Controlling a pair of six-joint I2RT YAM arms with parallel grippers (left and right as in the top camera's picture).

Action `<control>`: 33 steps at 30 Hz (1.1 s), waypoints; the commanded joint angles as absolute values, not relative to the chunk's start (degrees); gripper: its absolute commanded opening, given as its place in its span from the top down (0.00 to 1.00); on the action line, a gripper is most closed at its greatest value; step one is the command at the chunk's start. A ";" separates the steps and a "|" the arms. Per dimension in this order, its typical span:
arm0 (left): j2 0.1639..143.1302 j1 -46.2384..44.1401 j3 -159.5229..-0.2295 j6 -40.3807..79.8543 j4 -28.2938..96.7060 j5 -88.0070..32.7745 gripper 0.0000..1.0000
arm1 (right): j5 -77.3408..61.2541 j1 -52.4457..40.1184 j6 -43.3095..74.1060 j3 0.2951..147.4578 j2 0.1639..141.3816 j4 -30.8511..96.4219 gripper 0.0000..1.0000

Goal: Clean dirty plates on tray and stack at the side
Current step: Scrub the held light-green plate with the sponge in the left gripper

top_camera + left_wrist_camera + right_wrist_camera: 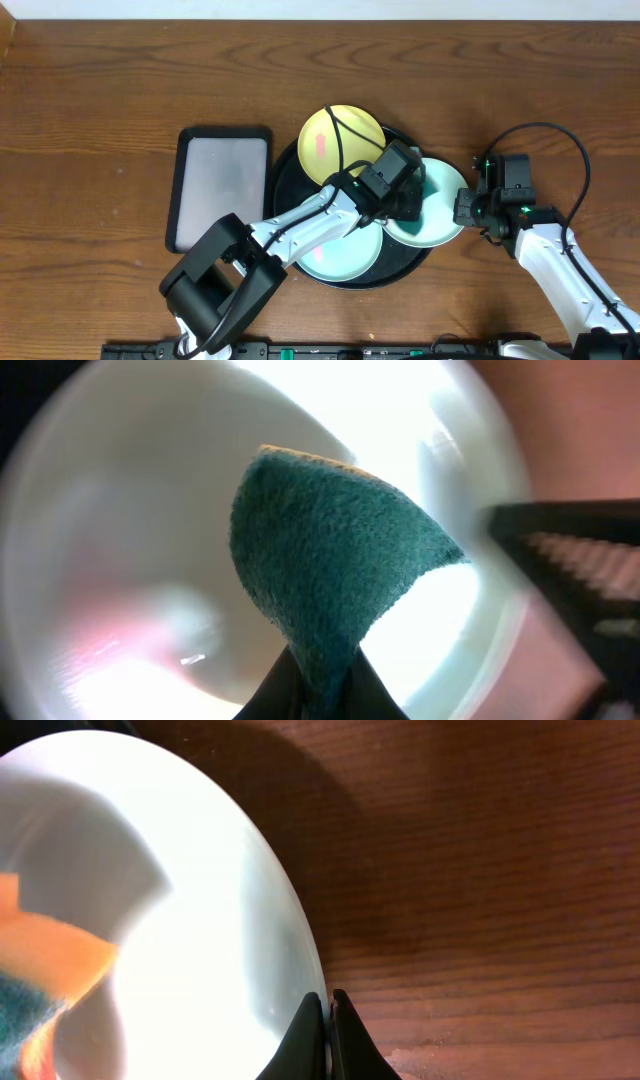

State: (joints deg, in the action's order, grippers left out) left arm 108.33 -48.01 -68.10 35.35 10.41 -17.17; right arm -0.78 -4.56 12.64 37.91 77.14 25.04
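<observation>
Plates first: from overhead we see all three on the tray (285, 190), mid-worktop (100, 100). The yellow plate (325, 140) rides over the far rim. One mint plate (345, 255) lies flat at the near side. The second mint plate (440, 220) overhangs the right rim. The left arm (310, 215) stretches across the tray to that overhanging plate, and the right arm (555, 255) meets its outer edge. A rectangular tray (222, 185) sits just left of the round one.

Left wrist next: the left jaws are pressed together on a teal sponge (330, 570) over the plate's bowl. We cannot tell if it touches. A pinkish smear (100, 645) shows at lower left.

Right wrist: the right jaws pinch the rim of the second mint plate, with bare wood beside it. The sponge's orange back shows at far left.
</observation>
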 commanded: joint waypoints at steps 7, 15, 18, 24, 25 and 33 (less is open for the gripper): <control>107.48 -47.90 -68.47 32.58 12.29 -5.10 0.93 | -3.51 -4.60 13.26 37.69 77.28 24.82 0.99; 108.38 -47.90 -68.47 32.58 9.26 -2.63 0.92 | -3.51 -4.60 13.26 37.69 77.28 24.86 0.99; 109.47 -47.90 -68.47 32.58 7.51 -2.35 0.93 | -3.49 -4.60 13.23 37.69 77.25 24.88 0.99; 112.75 -47.79 -68.47 32.58 4.99 -2.02 0.92 | -3.49 -4.60 13.23 37.69 77.25 24.88 0.99; 113.27 -47.68 -68.47 32.58 4.58 -2.02 0.93 | -3.49 -4.60 13.23 37.69 77.25 24.88 0.99; 113.71 -47.03 -68.51 32.58 -2.61 -13.08 0.93 | -3.49 -4.60 13.23 37.69 77.25 24.86 0.99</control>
